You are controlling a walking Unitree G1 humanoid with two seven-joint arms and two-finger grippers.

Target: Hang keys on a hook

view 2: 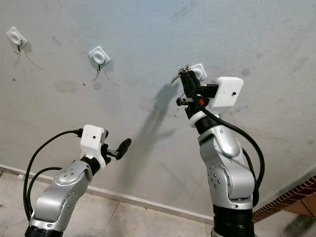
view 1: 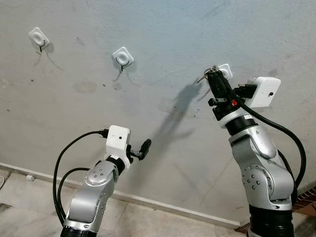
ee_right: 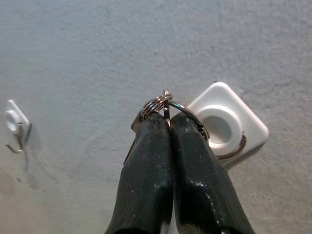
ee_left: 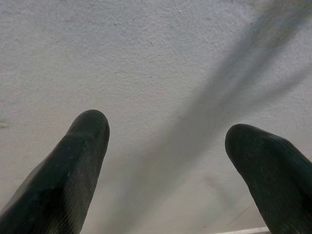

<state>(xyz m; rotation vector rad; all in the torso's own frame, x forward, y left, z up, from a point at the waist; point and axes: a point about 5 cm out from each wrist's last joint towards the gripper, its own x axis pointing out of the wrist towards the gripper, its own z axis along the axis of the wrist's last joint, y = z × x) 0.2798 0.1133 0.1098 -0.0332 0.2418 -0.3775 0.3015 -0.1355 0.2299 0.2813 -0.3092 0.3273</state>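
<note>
My right gripper (view 1: 213, 74) is raised to the grey wall and shut on a metal key ring (ee_right: 163, 103), with the keys (view 1: 203, 77) hanging just left of its tips. The ring sits right beside a white adhesive hook (ee_right: 228, 122), the rightmost of three on the wall (view 1: 225, 71); I cannot tell whether the ring touches the wire hook. Two more white hooks hang further left: the middle one (view 1: 123, 57) and the far left one (view 1: 39, 38). My left gripper (view 1: 144, 146) is low, open, with nothing between its fingers (ee_left: 78, 156).
The plain grey wall (view 1: 158, 29) spans the view, with the right arm's shadow (view 1: 173, 118) on it. A white skirting (view 1: 148, 200) runs along the tiled floor. Brick edging (view 1: 306, 200) shows at the lower right.
</note>
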